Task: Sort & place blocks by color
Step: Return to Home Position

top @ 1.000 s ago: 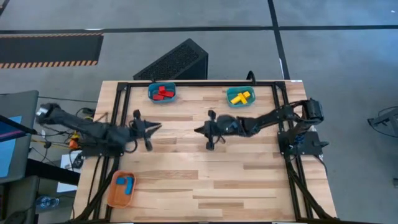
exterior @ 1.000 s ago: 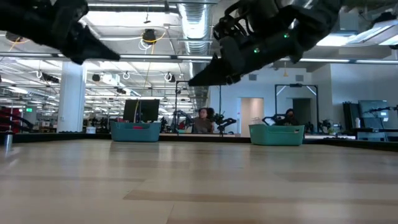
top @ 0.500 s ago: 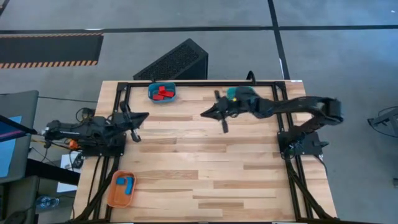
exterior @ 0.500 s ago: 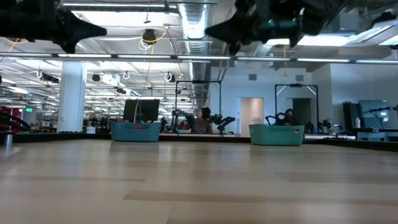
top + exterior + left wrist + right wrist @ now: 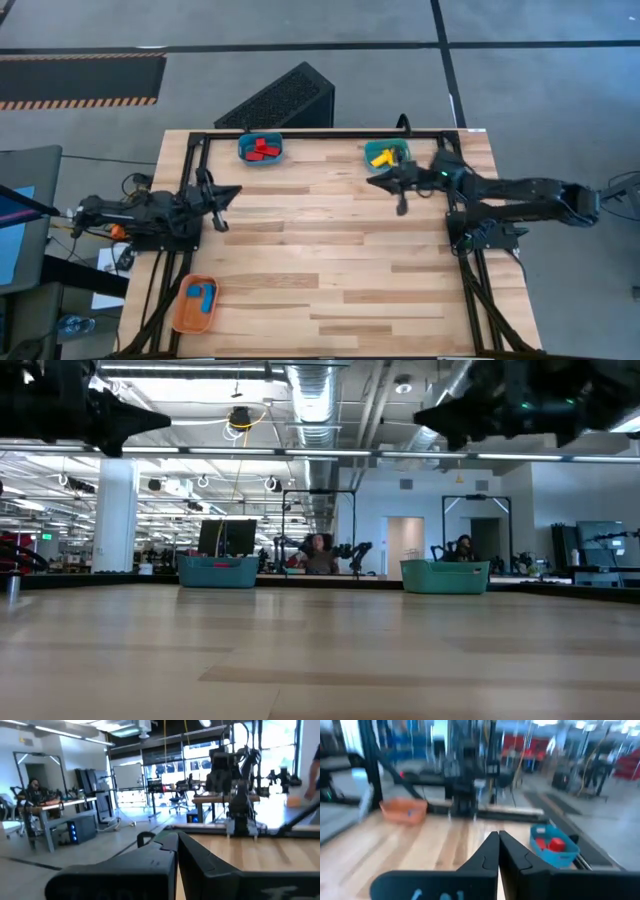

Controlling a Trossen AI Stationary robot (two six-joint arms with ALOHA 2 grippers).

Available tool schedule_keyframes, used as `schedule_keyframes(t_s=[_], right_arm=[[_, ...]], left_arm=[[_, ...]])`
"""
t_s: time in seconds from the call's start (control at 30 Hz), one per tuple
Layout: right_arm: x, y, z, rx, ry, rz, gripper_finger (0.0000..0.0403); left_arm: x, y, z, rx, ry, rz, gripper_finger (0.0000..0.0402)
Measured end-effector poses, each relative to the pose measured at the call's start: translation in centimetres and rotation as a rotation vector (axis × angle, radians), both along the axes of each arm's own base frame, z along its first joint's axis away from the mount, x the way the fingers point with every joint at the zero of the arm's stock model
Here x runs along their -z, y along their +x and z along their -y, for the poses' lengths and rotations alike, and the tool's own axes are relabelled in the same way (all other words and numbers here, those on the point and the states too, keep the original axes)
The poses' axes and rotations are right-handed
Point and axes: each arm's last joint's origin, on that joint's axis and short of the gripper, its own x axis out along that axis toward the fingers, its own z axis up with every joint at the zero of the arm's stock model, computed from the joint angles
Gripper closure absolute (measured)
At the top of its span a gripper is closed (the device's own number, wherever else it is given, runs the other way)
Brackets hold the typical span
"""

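Note:
All blocks I see lie in bins. Red blocks (image 5: 262, 150) fill a teal bin (image 5: 247, 156) at the far edge, also in the right wrist view (image 5: 551, 844). Yellow blocks (image 5: 385, 155) sit in a second teal bin (image 5: 369, 149). Blue blocks (image 5: 201, 294) lie in an orange bin (image 5: 183, 316) at the near left corner. My left gripper (image 5: 237, 189) hovers shut over the table's left side, holding nothing. My right gripper (image 5: 371, 180) hovers shut just near of the yellow bin, also holding nothing. Both wrist views show the fingers closed together (image 5: 176, 840) (image 5: 498, 839).
A black frame (image 5: 320, 133) runs along the table's far, left and right edges. The right arm's base (image 5: 485, 228) stands at the right edge. The wooden tabletop (image 5: 330, 270) lies between the arms. People sit at desks in the room beyond (image 5: 320, 555).
My right gripper has drawn back from the table's middle toward the far right, ending beside the yellow bin, and has risen. My left gripper pulled back toward the left edge, then stayed. Both remained shut. The bins and blocks have not moved.

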Motion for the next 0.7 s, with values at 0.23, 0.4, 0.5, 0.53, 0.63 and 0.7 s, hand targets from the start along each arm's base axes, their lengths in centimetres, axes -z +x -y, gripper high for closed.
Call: schedule_keyframes(t_s=[0.23,0.4,0.5,0.53,0.63,0.7], right_arm=[[1.5,-4.7,-0.5,0.047,0.085,0.192,0.0381],[2.1,-6.1,-0.9,0.071,0.089,0.159,0.0385],[2.9,-6.9,-1.1,0.085,0.106,0.147,0.0385],[3.3,-7.2,-1.1,0.088,0.118,0.15,0.0384],[3.8,-7.9,-1.4,0.089,0.138,0.172,0.0382],[3.6,-8.3,-1.7,0.084,0.12,0.208,0.0382]], left_arm=[[1.1,0.4,0.4,0.118,0.102,-0.014,0.0401],[0.9,0.4,0.3,0.091,0.101,-0.004,0.0401],[1.0,0.4,0.3,0.068,0.108,-0.012,0.0401],[1.0,0.4,0.3,0.066,0.116,-0.02,0.0401],[1.0,0.4,0.3,0.062,0.136,-0.027,0.0401],[0.8,0.3,0.3,0.052,0.143,-0.011,0.0401]])
